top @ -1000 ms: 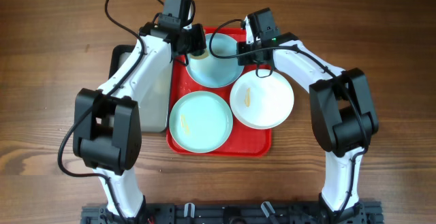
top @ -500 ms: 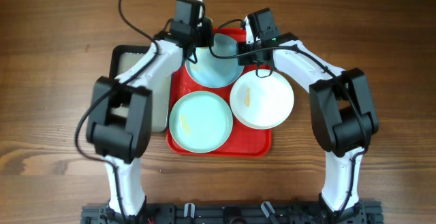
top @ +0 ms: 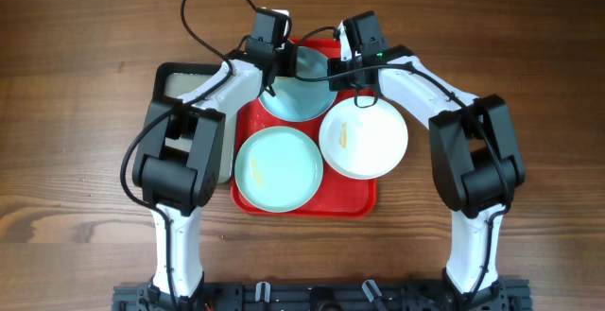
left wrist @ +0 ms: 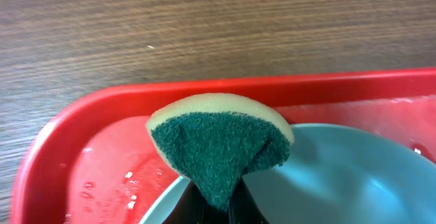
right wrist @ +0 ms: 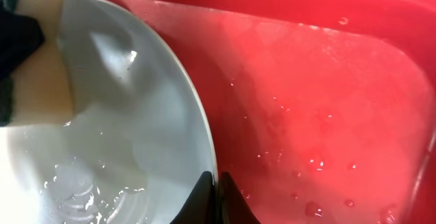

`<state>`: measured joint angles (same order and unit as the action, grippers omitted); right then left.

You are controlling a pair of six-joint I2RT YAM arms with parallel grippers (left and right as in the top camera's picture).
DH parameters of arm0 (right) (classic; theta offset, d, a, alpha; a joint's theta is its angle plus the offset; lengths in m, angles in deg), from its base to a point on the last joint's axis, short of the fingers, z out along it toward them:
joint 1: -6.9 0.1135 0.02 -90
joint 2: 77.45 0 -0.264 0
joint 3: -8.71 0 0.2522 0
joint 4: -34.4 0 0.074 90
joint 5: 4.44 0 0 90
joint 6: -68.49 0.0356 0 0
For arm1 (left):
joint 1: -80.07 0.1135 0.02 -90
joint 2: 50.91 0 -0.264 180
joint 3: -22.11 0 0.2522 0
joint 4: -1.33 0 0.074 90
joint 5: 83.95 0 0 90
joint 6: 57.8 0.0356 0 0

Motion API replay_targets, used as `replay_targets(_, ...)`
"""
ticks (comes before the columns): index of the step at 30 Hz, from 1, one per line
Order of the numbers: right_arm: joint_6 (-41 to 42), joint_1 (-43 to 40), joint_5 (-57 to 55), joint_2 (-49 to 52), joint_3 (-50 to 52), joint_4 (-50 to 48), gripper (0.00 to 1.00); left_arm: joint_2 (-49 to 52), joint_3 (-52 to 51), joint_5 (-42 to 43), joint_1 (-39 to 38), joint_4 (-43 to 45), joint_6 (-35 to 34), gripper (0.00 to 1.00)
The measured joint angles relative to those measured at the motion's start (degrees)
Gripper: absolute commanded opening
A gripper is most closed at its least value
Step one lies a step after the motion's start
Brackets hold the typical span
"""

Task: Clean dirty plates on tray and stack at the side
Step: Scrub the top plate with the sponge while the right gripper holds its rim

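Observation:
Three plates lie on the red tray [top: 304, 203]. The far mint-aqua plate [top: 299, 98] is wet, and my right gripper [top: 338, 73] is shut on its right rim [right wrist: 204, 157]. My left gripper [top: 272, 70] is shut on a green-and-yellow sponge [left wrist: 219, 139] held at that plate's far left edge [left wrist: 354, 176]. A second mint-aqua plate [top: 278, 167] with a yellowish smear sits front left. The white plate [top: 364, 138], with a yellow smear, sits at the right and overlaps the tray's edge.
A smaller black-rimmed grey tray [top: 214, 127] lies just left of the red tray, partly under my left arm. Water drops sit on the red tray floor [right wrist: 320, 129]. Bare wooden table [top: 529, 56] surrounds the trays.
My left arm has swung right, bringing the sponge from the plate's left side to its far left rim. The right gripper and all plates have stayed put.

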<state>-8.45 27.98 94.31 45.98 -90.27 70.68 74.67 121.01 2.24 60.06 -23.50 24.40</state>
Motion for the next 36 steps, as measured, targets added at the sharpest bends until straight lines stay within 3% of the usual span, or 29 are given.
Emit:
replay_targets(6, -0.2, 0.3, 0.2, 0.0, 0.0, 0.1, 0.04, -5.1, 0.0, -5.9, -0.3, 2.1, 0.3, 0.04)
replay_targets(10, -0.3, 0.3, 0.2, 0.0, 0.0, 0.1, 0.04, -13.1, 0.6, -6.3, -3.5, -6.8, 0.0, 0.04)
replay_targets(16, -0.5, 0.3, 0.2, 0.0, 0.0, 0.2, 0.04, -9.3, 0.6, -6.0, -5.6, -17.3, -1.3, 0.04)
replay_targets(25, -0.5, 0.3, 0.2, 0.0, 0.0, 0.1, 0.04, -2.6, 0.7, 8.7, 3.2, -18.7, -8.6, 0.04)
replay_targets(30, -0.5, 0.0, -0.4, 0.0, 0.0, 0.4, 0.04, -1.4, 1.9, 12.7, 2.8, -18.5, -12.3, 0.04)
replay_targets(36, -0.5, 0.0, -0.5, 0.0, 0.0, 0.5, 0.04, -0.2, 2.0, 29.3, 0.6, -18.8, -13.2, 0.04)
